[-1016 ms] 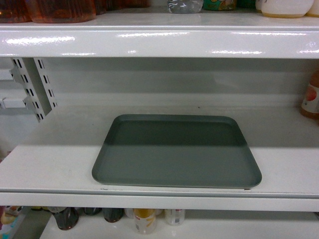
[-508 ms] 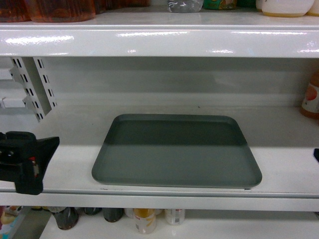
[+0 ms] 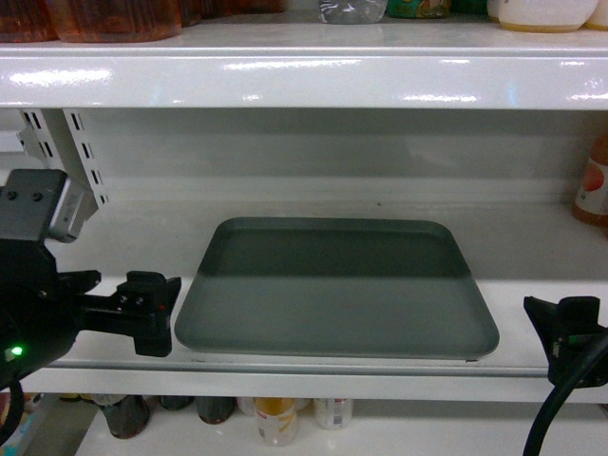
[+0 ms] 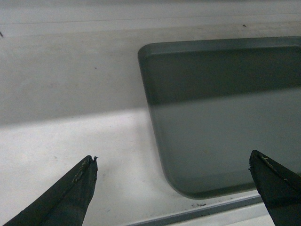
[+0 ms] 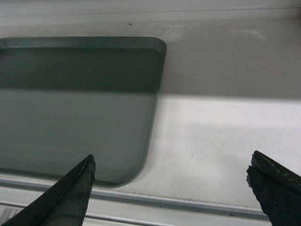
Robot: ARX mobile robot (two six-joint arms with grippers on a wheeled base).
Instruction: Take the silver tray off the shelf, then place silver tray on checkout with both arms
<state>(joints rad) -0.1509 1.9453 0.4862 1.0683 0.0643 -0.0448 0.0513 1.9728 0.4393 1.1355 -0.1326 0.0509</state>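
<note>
**One tray on the shelf, two grippers spread at its sides**

Head view: one silver tray (image 3: pixel 337 290) lies flat on the white shelf (image 3: pixel 114 304), its front edge close to the shelf lip. Two black arms flank it. The left gripper (image 3: pixel 142 312) sits just beside the tray's front-left corner, apart from it; a grey camera box (image 3: pixel 38 204) rides above that arm. The right gripper (image 3: pixel 565 328) hangs near the front-right corner, well clear, with one thick black cable (image 3: pixel 556 408) trailing below.

Left wrist view: two fingertips (image 4: pixel 77 181) stand wide apart, straddling the tray's front-left corner, holding nothing.

Right wrist view: again two fingertips (image 5: pixel 77 181) are spread wide around the tray's front-right corner, empty.
</note>
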